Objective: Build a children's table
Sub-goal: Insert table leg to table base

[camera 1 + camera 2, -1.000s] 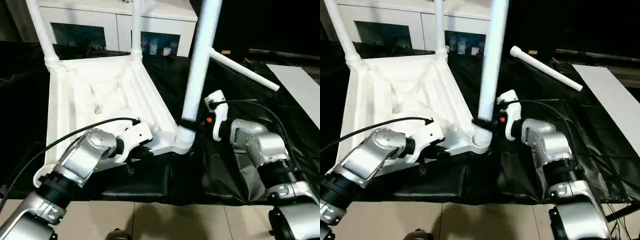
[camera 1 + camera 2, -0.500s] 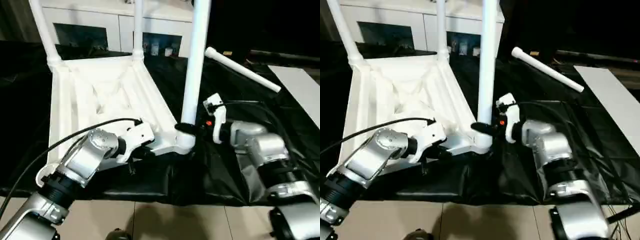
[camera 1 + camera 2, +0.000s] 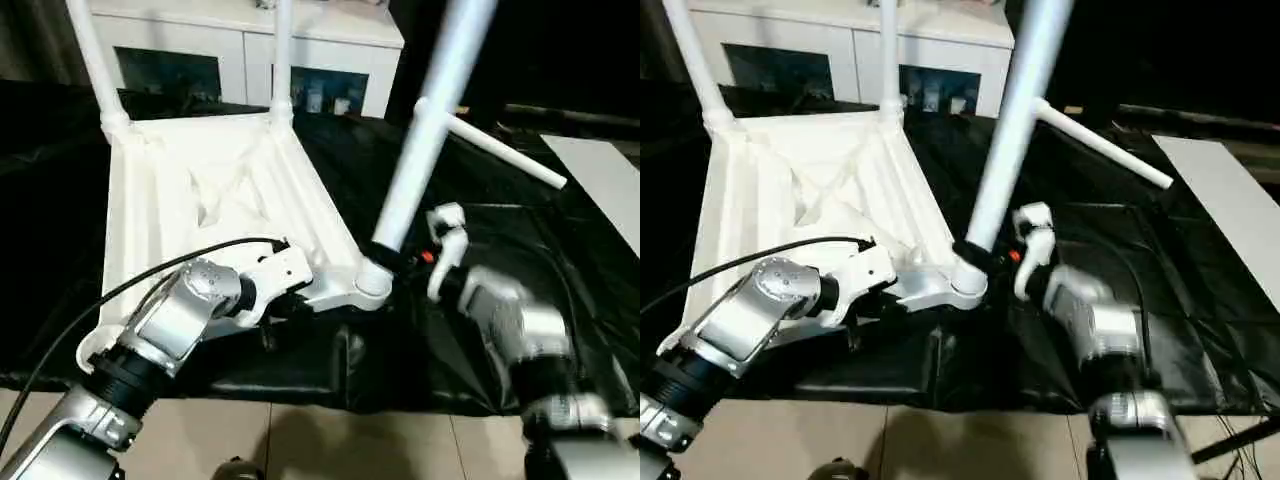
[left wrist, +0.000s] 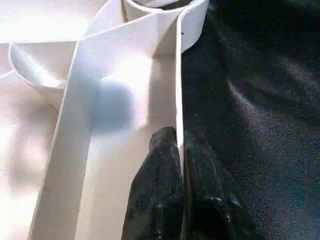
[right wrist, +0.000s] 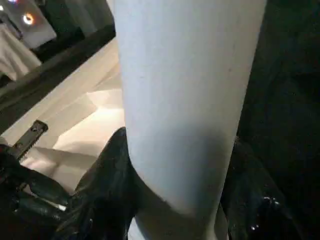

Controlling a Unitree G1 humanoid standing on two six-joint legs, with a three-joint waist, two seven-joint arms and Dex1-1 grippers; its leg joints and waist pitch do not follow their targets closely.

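The children's table top lies upside down on black cloth, ribbed underside up. Two white legs stand in its far corners. A third leg sits with its foot at the near right corner socket and leans to the right. My right gripper is shut around it just above the socket, its black fingers on either side of the leg. My left gripper is shut on the top's thin near rim. Another leg lies loose on the cloth at the back right.
A white cabinet with glass doors stands behind the table top. A long flat white board lies at the far right. The black cloth ends near me at a tiled floor.
The leg in my right gripper has tipped from nearly upright to leaning right, and my right forearm has swung with it. The left gripper keeps its hold on the rim.
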